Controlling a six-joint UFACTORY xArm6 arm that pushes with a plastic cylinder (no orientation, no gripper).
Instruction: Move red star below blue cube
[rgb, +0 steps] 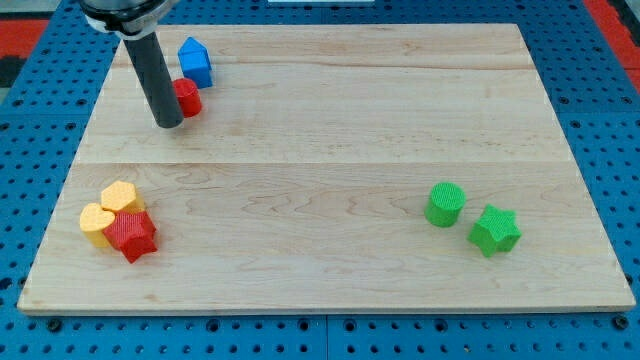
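The red star (131, 235) lies near the view's bottom left of the wooden board (330, 170), touching a yellow hexagonal block (121, 198) above it and a yellow heart-shaped block (96, 223) to its left. The blue cube (195, 62) sits near the view's top left. A red cylinder (188, 97) lies just below the blue cube. My tip (169, 123) rests on the board right beside the red cylinder, on its left and slightly lower, far above the red star.
A green cylinder (445, 204) and a green star (495, 230) lie together at the view's lower right. The board sits on a blue perforated table (40, 120).
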